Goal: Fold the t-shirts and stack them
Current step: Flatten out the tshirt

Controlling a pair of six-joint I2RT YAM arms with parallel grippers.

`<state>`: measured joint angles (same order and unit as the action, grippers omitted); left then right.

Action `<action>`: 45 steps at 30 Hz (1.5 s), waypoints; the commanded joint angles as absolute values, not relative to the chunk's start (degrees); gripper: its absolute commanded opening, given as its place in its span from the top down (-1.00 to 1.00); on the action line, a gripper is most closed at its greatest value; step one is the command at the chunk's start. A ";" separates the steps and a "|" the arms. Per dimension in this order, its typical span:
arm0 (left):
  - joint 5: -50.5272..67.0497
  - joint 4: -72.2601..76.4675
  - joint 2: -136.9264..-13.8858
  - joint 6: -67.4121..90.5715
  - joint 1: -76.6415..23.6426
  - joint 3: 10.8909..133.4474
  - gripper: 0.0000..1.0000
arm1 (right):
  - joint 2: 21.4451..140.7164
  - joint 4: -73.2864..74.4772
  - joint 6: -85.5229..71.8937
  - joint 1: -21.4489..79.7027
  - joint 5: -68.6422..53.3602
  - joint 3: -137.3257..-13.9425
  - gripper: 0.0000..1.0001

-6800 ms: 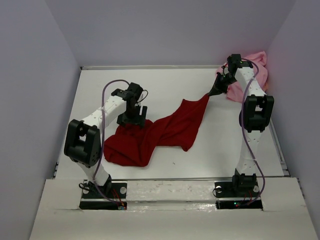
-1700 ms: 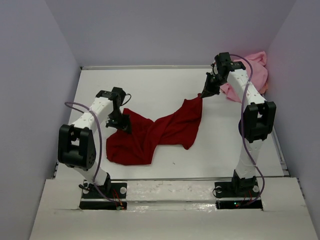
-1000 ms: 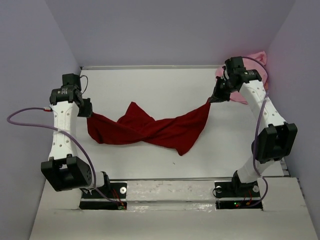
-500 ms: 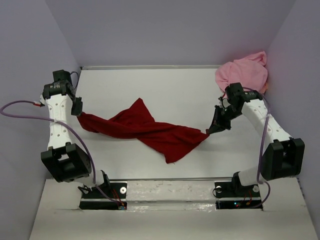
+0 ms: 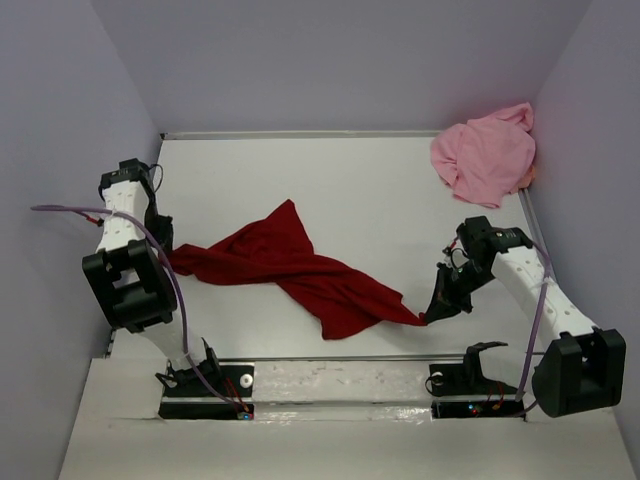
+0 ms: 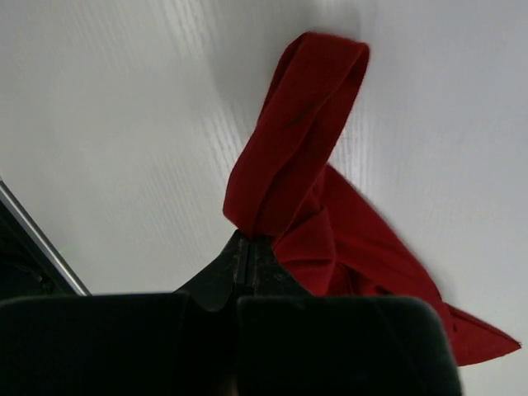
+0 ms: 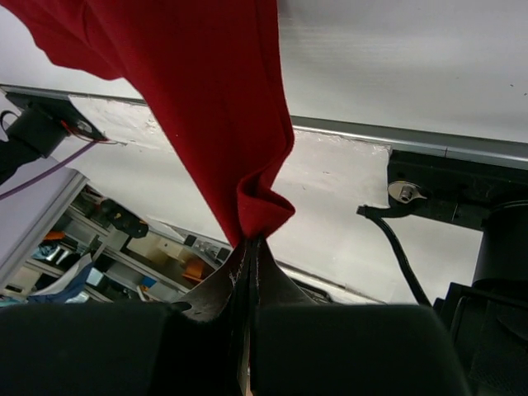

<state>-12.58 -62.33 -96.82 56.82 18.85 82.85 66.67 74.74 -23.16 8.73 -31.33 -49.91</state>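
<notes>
The dark red t-shirt (image 5: 290,265) was soft, matte cloth drawn into a twisted, rope-like band across the smooth white tabletop (image 5: 350,180). A pointed flap stood out at its middle and a loose fold sagged toward the near edge. The light pink t-shirt (image 5: 485,155) lay well apart from it, a crumpled heap in the far right corner.

Neither shirt showed a clear collar or sleeve. From above it was hard to tell how much of the red band rested on the tabletop. In the right wrist view the cloth ran out of the frame at the top.

The left claw (image 5: 168,252) was clamped shut on the red shirt's left end, where the cloth curled in a narrow loop just past the fingertips. Its arm was folded back on itself along the left edge. The right claw (image 5: 433,317) pinched the other end in a bunched fold near the front edge, its forearm slanting down and leftward.
</notes>
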 commanded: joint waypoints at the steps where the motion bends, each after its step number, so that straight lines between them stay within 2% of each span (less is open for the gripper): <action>1: -7.75 -64.86 -93.17 55.90 19.69 77.79 1.00 | 64.78 75.50 -24.00 9.14 -31.38 -50.10 1.00; 6: 1.30 -64.95 -87.03 55.20 19.69 66.20 1.00 | 65.30 75.24 -23.82 9.14 -30.50 -50.10 1.00; 13: 4.83 -65.48 -74.37 52.83 19.69 52.83 1.00 | 68.02 74.09 -23.12 9.14 -30.23 -51.85 1.00; 21: 8.96 -65.57 -66.10 50.10 19.69 54.84 1.00 | 72.24 73.21 -21.71 9.14 -29.53 -55.81 1.00; 25: 12.21 -65.22 -66.01 47.03 19.60 52.47 1.00 | 73.74 72.60 -20.92 9.14 -29.62 -56.42 1.00; 30: 15.11 -65.13 -65.22 42.46 18.02 55.28 1.00 | 75.23 71.98 -20.48 9.14 -29.71 -58.09 1.00; 34: 17.92 -65.30 -59.88 44.11 14.51 55.73 1.00 | 76.90 71.46 -20.30 9.14 -29.88 -59.15 1.00; 37: 22.40 -65.04 -55.47 51.66 8.11 49.24 1.00 | 77.78 71.37 -20.04 9.14 -29.71 -60.20 1.00; 38: 23.02 -64.34 -54.76 56.20 2.43 46.70 1.00 | 78.13 71.28 -19.87 9.14 -29.88 -60.38 1.00; 45: 23.02 -65.04 -52.39 65.81 -9.82 45.26 1.00 | 79.10 70.58 -19.60 9.14 -30.06 -60.38 1.00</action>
<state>20.60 -63.66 -53.47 58.96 -6.15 44.91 78.94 71.81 -20.56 8.73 -29.95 -58.15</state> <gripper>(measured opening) 0.014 0.010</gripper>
